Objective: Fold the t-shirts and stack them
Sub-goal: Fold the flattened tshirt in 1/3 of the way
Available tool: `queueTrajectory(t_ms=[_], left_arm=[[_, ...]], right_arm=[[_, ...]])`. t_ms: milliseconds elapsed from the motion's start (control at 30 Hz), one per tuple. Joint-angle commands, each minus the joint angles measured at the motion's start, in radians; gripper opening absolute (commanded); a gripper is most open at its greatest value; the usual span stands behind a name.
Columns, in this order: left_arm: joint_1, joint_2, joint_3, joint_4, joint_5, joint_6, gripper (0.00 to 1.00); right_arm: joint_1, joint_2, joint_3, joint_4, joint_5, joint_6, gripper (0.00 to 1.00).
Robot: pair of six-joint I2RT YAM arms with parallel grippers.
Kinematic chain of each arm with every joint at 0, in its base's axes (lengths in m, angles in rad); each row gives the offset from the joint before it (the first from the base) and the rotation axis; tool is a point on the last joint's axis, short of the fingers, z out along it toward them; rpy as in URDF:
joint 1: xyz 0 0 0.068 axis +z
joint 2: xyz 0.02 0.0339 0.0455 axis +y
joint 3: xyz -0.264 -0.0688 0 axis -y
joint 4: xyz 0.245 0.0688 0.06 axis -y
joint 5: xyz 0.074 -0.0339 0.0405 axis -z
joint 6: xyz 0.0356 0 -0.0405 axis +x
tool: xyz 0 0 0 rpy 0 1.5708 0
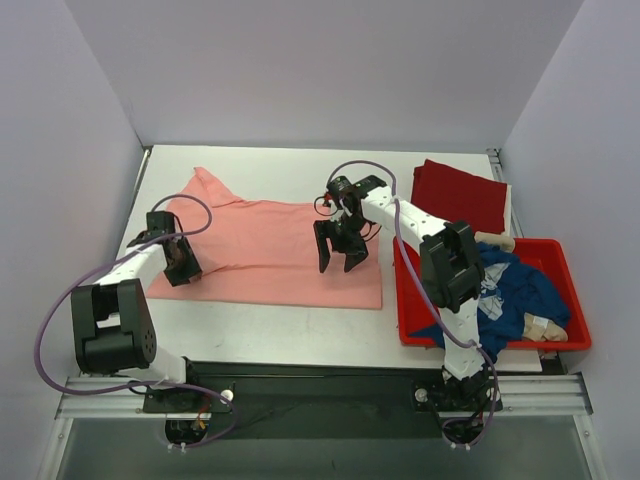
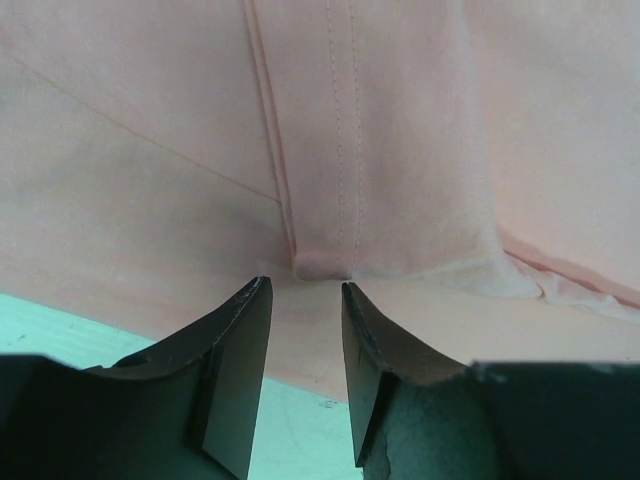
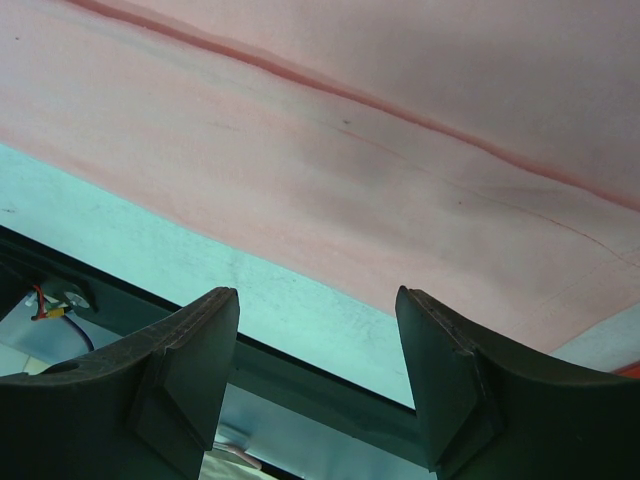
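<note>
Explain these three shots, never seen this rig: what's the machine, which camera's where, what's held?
Two robot arms are bolted at the near edge of a table, each ending in a two-finger gripper. One picture looks down from above and behind them; the other two come from a camera on each wrist. On it lie a salmon-pink t-shirt spread flat, a folded dark red t-shirt at far right, and a red tub holding a crumpled navy t-shirt. The left gripper sits at the pink shirt's hem, jaws slightly apart; the right gripper hovers open above that shirt. Nothing is held.
</note>
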Motion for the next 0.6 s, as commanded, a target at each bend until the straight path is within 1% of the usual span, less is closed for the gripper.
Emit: queueTrajectory(t_ms=[0, 300, 433, 500, 567], left_arm=[[0.001, -0.008, 0.047, 0.044, 0.014, -0.006, 0.45], [0.001, 0.043, 0.068, 0.036, 0.017, -0.004, 0.44], [0.001, 0.055, 0.071, 0.037, 0.017, 0.005, 0.41], [0.001, 0.060, 0.076, 0.034, 0.017, 0.006, 0.38], [0.002, 0.057, 0.081, 0.030, 0.017, 0.005, 0.37]], right_arm=[[-0.006, -0.029, 0.012, -0.052, -0.004, -0.002, 0.65], [-0.009, -0.013, 0.026, -0.054, -0.018, -0.002, 0.65], [-0.012, -0.013, 0.026, -0.055, -0.021, -0.002, 0.65], [-0.013, -0.013, 0.026, -0.055, -0.022, 0.000, 0.65], [-0.016, -0.013, 0.026, -0.058, -0.022, 0.001, 0.65]])
